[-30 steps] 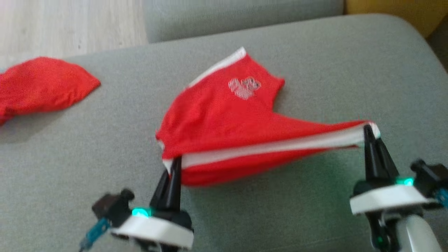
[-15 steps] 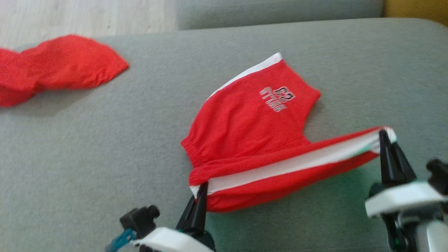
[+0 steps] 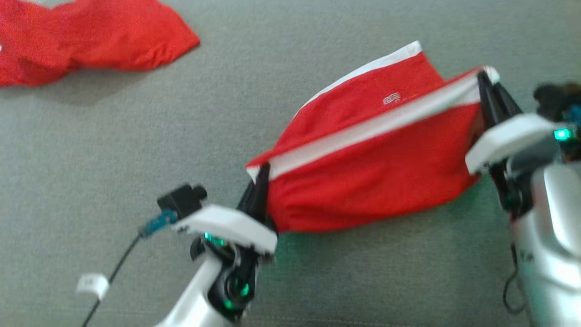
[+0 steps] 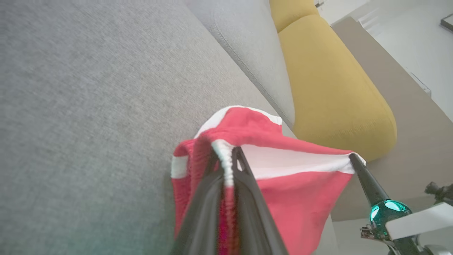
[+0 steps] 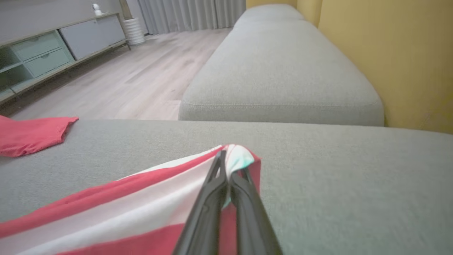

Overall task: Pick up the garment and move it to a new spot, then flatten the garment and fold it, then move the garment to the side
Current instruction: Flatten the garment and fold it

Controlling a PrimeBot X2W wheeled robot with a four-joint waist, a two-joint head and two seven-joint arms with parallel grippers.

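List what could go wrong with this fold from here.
1. The left gripper and right gripper each pinch only a corner of the shorts, at the ends of the white stripe. Either corner could slip free.
2. The cloth hangs slack below the stripe, so it may land bunched or skewed over the lower leg.

You are getting almost nothing legible here. In the head view a small white print (image 3: 393, 98) is showing on the red garment (image 3: 372, 190), just above the white stripe (image 3: 363, 133). The striped flap is covering its lower part and blur is smearing the rest, so you are not making out any letter or digit. At the lower left a white tag (image 3: 92, 285) is hanging on a dark cable (image 3: 119, 263), and whatever is marked on it is coming through too blurred to read.
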